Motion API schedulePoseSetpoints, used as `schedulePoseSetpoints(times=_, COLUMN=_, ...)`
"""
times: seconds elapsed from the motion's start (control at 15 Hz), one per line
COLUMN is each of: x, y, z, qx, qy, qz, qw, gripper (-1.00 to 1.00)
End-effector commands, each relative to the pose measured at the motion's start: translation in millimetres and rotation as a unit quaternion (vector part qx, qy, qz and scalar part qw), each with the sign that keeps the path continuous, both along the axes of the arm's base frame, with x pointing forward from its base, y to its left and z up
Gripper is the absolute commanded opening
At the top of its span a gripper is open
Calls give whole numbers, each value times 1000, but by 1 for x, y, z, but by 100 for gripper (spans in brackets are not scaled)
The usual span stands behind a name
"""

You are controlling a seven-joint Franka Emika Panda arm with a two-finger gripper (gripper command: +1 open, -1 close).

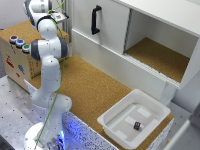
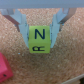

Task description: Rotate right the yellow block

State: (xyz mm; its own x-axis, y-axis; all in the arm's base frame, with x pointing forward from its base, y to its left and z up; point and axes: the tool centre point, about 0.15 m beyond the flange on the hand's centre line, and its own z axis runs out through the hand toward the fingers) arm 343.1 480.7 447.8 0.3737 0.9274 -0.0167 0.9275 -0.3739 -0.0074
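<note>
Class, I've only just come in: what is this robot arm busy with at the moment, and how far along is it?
The Panda arm's claw sits around the yellow block above the cork surface, one finger on each side. The block bears letters, an N facing the wrist camera. The fingers already press on it. A pink object lies nearby. In the exterior view, a white tray sits apart.

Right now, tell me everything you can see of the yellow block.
The yellow block, seen only in the wrist view, is a small cube with black letters: an N on its upper face, another character on its front face. It is held above the cork surface between the gripper's two fingers, which flank its sides and press on it.
</note>
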Motion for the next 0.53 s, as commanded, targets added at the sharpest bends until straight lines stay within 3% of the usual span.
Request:
schedulePoseSetpoints(times=0.0, x=-2, y=24, z=9, qx=-42, qy=8, qz=-161, qw=986, gripper=-100)
schedulePoseSetpoints(times=0.2, x=10, y=22, z=5, qx=-35, qy=-16, qz=-274, qw=961, gripper=-100)
schedulePoseSetpoints(times=0.47, x=43, y=-6, z=-3, qx=-12, qy=-29, qz=-422, qw=906, gripper=-100)
